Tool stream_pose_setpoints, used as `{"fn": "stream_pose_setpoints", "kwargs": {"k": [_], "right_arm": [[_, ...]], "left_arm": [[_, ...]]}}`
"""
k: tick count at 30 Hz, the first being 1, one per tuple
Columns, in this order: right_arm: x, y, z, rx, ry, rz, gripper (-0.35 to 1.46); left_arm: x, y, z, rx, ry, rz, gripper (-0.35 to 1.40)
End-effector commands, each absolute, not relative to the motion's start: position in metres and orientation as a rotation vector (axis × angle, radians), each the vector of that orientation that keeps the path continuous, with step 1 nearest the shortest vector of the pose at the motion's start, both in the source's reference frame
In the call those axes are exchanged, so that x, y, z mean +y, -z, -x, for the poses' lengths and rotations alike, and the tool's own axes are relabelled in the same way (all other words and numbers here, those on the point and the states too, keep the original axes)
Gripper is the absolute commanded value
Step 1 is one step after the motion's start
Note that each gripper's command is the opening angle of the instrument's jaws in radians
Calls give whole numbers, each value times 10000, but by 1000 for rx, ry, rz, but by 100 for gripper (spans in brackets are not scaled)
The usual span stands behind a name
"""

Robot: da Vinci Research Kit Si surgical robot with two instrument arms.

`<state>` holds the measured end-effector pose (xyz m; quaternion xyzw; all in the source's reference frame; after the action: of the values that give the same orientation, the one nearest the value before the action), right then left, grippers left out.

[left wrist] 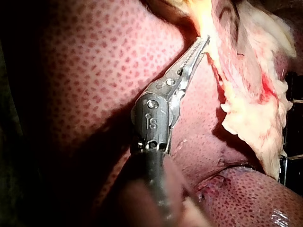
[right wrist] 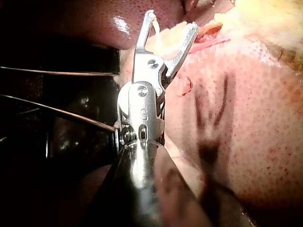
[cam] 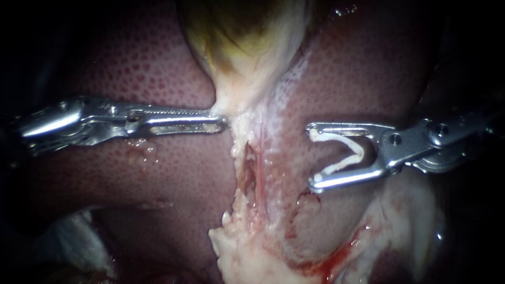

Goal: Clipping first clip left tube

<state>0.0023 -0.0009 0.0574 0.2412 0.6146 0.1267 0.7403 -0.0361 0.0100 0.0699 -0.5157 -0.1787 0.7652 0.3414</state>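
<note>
**Endoscope view.** Mottled red-brown liver lies around both instruments. The yellow-green gallbladder narrows into a strip of pale tissue that runs down between the two sets of jaws. A smear of blood sits well below the right one.

The left instrument has its jaws closed together, and their tips nip the edge of the pale tissue just under the gallbladder's neck. The right instrument holds its jaws wide apart. An open white clip is seated against both of them, its mouth facing the strip.

A thin reddish tube runs along the strip ahead of that mouth. It is apart from the clip and outside the jaws, with mottled liver surface between them. I cannot tell whether this is the left tube.

**Left wrist view.** The left instrument lies over the liver. Its jaws are together, and their tips meet the pale tissue, whose ragged, blood-flecked edge trails back beside the shaft.

**Right wrist view.** The right instrument spreads its jaws in front of pale yellowish tissue. Of the clip, only a white end at one jaw's tip is plain. The pink tube lies just beside the other jaw, outside the gap. Liver spreads on that side of the shaft, and thin wires cross the dark on the opposite side.
</note>
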Motion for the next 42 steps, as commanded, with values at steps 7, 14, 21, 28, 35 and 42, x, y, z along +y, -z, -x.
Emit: {"fn": "stream_pose_setpoints", "kwargs": {"k": [7, 14, 21, 28, 35, 42], "right_arm": [[-9, -574, -23, 1348, -278, -529, 60], [-9, -574, -23, 1348, -279, -529, 60], [-8, -575, -23, 1348, -279, -529, 60], [-8, -575, -23, 1348, -279, -529, 60], [-10, -577, -25, 1348, -278, -527, 60], [-27, -610, -49, 1339, -268, -537, 60]], "left_arm": [[107, -686, 346, -487, -1988, 1348, -35], [125, -645, 306, -456, -1940, 1361, -35], [137, -604, 277, -419, -1899, 1399, -35], [138, -584, 271, -405, -1890, 1420, -35], [137, -585, 271, -404, -1891, 1420, -35], [136, -585, 271, -403, -1891, 1420, -35]]}}
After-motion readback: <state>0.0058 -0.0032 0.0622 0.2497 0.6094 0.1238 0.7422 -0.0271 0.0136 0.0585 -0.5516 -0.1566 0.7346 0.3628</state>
